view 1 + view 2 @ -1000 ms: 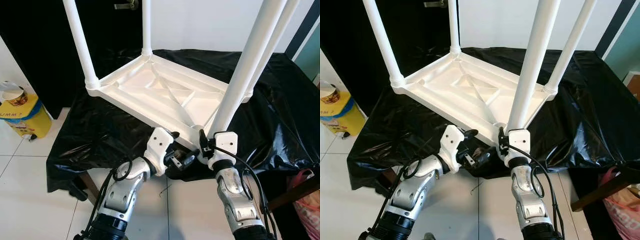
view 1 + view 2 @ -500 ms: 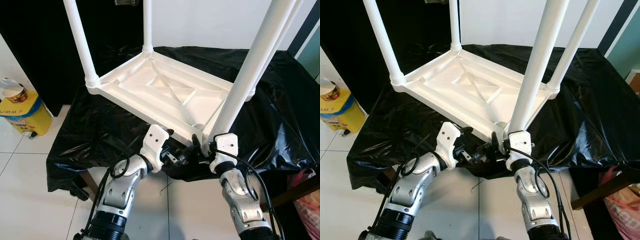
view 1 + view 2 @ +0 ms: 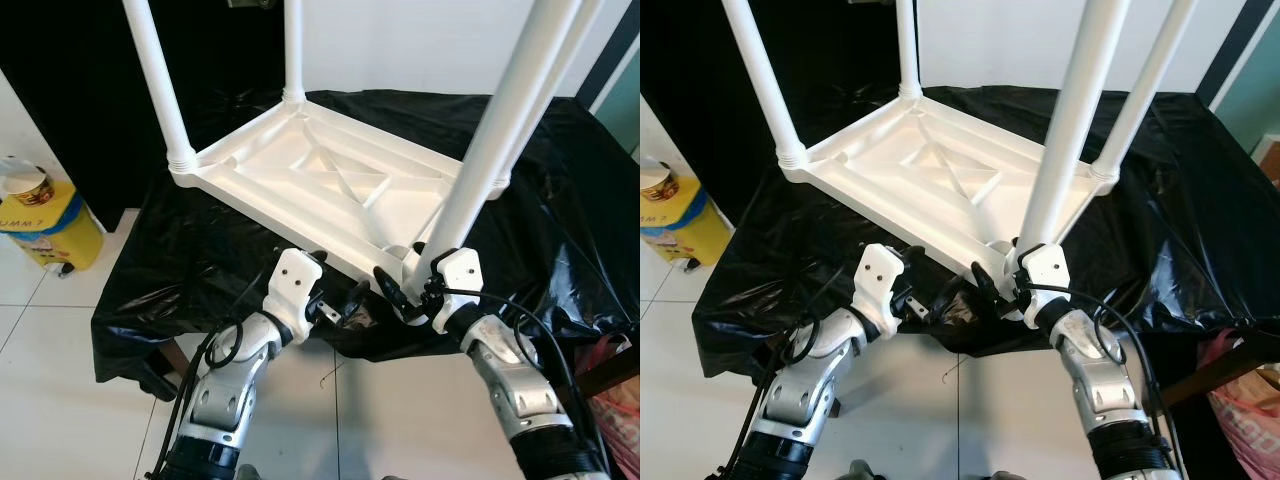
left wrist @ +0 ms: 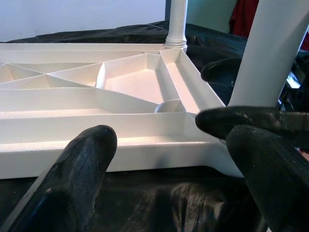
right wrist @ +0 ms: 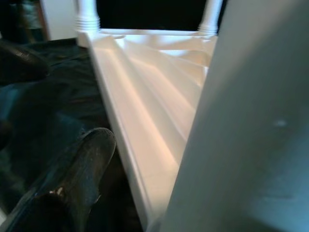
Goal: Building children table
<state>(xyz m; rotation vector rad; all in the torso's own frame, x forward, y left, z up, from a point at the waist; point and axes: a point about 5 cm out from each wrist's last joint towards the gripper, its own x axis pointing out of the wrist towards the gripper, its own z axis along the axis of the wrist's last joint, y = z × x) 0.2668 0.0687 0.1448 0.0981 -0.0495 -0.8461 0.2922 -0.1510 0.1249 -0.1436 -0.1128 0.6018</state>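
A white plastic children's table (image 3: 330, 190) lies upside down on a work table draped in black plastic sheet (image 3: 200, 260), its four legs pointing up. My left gripper (image 3: 345, 303) is open at the table's near rim, its two fingers (image 4: 82, 164) spread before the rim (image 4: 145, 137). My right gripper (image 3: 392, 290) sits at the foot of the near right leg (image 3: 490, 150) and points left towards the left gripper. One black finger (image 5: 77, 179) shows beside the rim, and the leg (image 5: 251, 121) stands close against the camera and hides the other finger. It looks open.
A yellow bin (image 3: 45, 225) with a paper cup on it stands on the tiled floor at the left. A pink bag (image 3: 620, 400) and a wooden leg sit at the lower right. A dark door and a white wall are behind.
My left wrist has drawn a little to the left along the near rim. My right forearm has swung out to the right, with its fingers still at the leg's foot.
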